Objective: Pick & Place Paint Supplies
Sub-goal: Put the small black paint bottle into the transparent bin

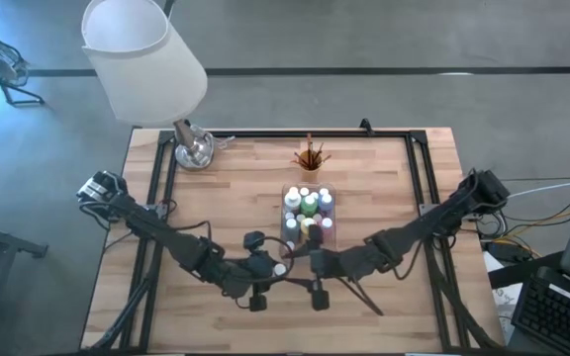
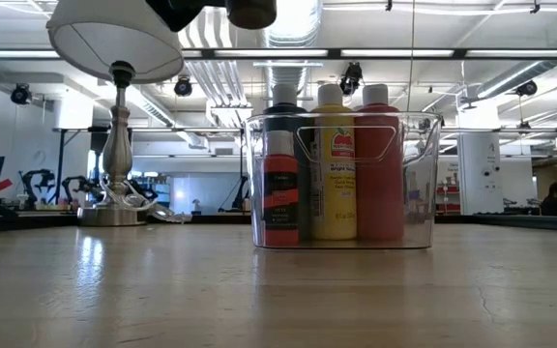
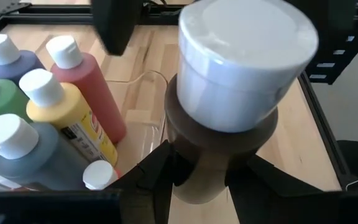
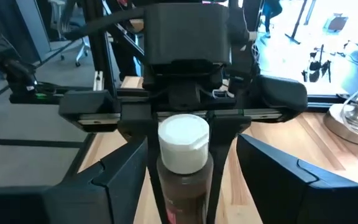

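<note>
A brown paint bottle [image 3: 211, 155] with a white cap [image 4: 183, 142] hangs in the air just in front of the near end of the clear tray [image 1: 287, 237]. My left gripper [image 1: 265, 269] is shut on the bottle. My right gripper [image 4: 191, 174] faces it from the table's right. Its fingers stand open on either side of the bottle and touch nothing. Several bottles stand in the tray [image 2: 424, 184], among them red [image 3: 95, 93], yellow [image 3: 67, 115] and blue-grey [image 3: 33, 155]. Brushes stand in an orange cup [image 1: 311, 158] beyond the tray. My left gripper pinches the brown bottle's body [image 3: 194, 177] well below the white cap, between its two fingers [image 3: 151, 180]. The fingers slant down from the table's left near side and lie across the bottle. The bottle is lifted clear of the table, cap up.
A lamp with a white shade [image 1: 146, 59] and a metal base [image 1: 194, 150] stands at the table's far left corner. Black rails [image 1: 156, 188] run along the table's left, right and far edges. Bare wood [image 1: 384, 188] lies to the right of the tray.
</note>
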`<action>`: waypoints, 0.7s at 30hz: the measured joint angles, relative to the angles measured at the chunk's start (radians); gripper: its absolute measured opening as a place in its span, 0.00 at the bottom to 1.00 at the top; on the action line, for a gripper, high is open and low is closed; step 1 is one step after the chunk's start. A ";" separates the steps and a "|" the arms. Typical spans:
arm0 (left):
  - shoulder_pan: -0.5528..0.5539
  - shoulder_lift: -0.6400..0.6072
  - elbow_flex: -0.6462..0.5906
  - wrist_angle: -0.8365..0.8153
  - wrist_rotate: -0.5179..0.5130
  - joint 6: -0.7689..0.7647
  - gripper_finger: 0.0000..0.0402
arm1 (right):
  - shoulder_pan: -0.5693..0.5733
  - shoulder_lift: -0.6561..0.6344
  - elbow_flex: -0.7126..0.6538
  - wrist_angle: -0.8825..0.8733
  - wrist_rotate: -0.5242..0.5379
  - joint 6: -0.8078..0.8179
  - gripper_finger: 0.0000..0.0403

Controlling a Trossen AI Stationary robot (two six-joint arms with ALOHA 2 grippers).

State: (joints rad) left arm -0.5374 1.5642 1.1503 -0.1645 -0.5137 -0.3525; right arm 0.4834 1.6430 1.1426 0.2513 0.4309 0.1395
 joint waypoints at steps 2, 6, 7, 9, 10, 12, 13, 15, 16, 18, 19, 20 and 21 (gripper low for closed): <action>0.004 0.000 0.000 -0.002 0.001 0.002 0.33 | -0.006 0.015 0.018 -0.011 -0.009 0.003 0.61; 0.006 0.000 0.000 0.006 0.000 0.015 0.33 | -0.009 0.027 0.030 -0.016 -0.013 -0.004 0.62; 0.006 0.000 0.000 0.006 0.000 0.017 0.33 | -0.010 0.028 0.030 -0.016 -0.013 -0.005 0.62; 0.006 0.000 0.000 0.008 0.001 0.020 0.33 | -0.012 0.028 0.030 -0.015 -0.013 -0.004 0.60; 0.006 0.000 0.000 0.007 0.000 0.022 0.33 | -0.013 0.028 0.029 -0.015 -0.012 -0.004 0.58; 0.006 0.000 0.000 0.009 0.000 0.032 0.33 | -0.014 0.028 0.029 -0.013 -0.013 -0.006 0.56; 0.006 0.000 0.000 0.009 0.001 0.037 0.33 | -0.015 0.028 0.028 -0.012 -0.013 -0.007 0.54; 0.006 0.000 0.000 0.013 0.000 0.040 0.33 | -0.018 0.028 0.028 -0.010 -0.013 -0.008 0.51; 0.006 0.000 0.000 0.015 0.000 0.040 0.33 | -0.019 0.028 0.028 -0.010 -0.013 -0.008 0.50; 0.007 0.000 -0.001 0.016 0.000 0.042 0.33 | -0.024 0.028 0.028 -0.010 -0.014 -0.008 0.46; 0.008 0.000 -0.001 0.016 -0.001 0.045 0.33 | -0.025 0.028 0.028 -0.010 -0.015 -0.008 0.45; 0.008 0.000 -0.001 0.016 -0.001 0.048 0.33 | -0.026 0.028 0.028 -0.010 -0.015 -0.009 0.43; 0.008 0.000 -0.001 0.016 -0.002 0.052 0.33 | -0.027 0.028 0.028 -0.010 -0.017 -0.010 0.41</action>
State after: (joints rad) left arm -0.5293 1.5642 1.1496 -0.1482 -0.5157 -0.3003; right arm 0.4560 1.6711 1.1702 0.2410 0.4144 0.1298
